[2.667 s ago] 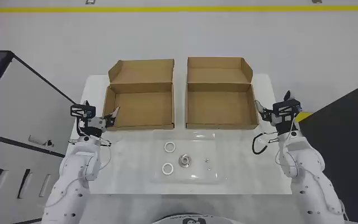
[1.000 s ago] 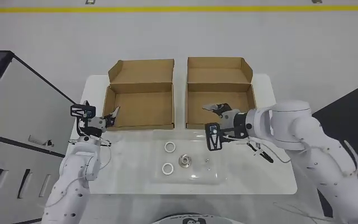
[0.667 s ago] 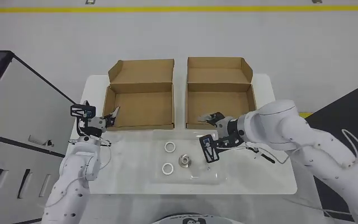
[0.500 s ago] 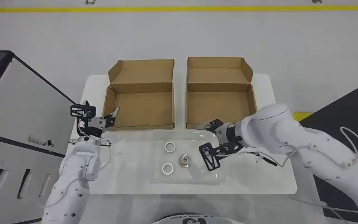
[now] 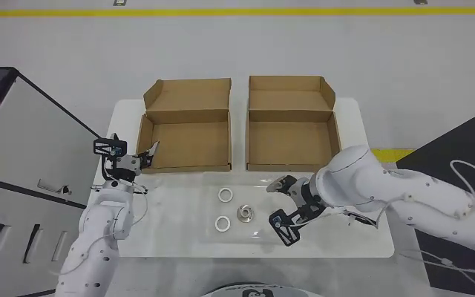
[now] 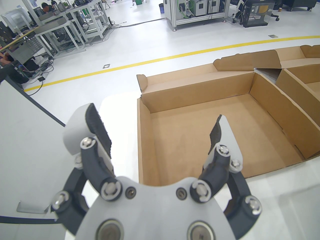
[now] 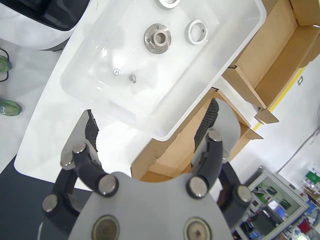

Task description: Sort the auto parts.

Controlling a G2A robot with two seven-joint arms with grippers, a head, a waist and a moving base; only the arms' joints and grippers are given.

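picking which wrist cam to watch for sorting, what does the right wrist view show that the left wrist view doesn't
Right wrist view: the clear tray holding two white rings, a flanged hub and two small screws, with the open right gripper over the tray's end.
Left wrist view: the open left gripper at the side wall of an empty cardboard box, plus workbenches in the room behind.
Shared: the cardboard boxes, the white table and the yellow floor line.
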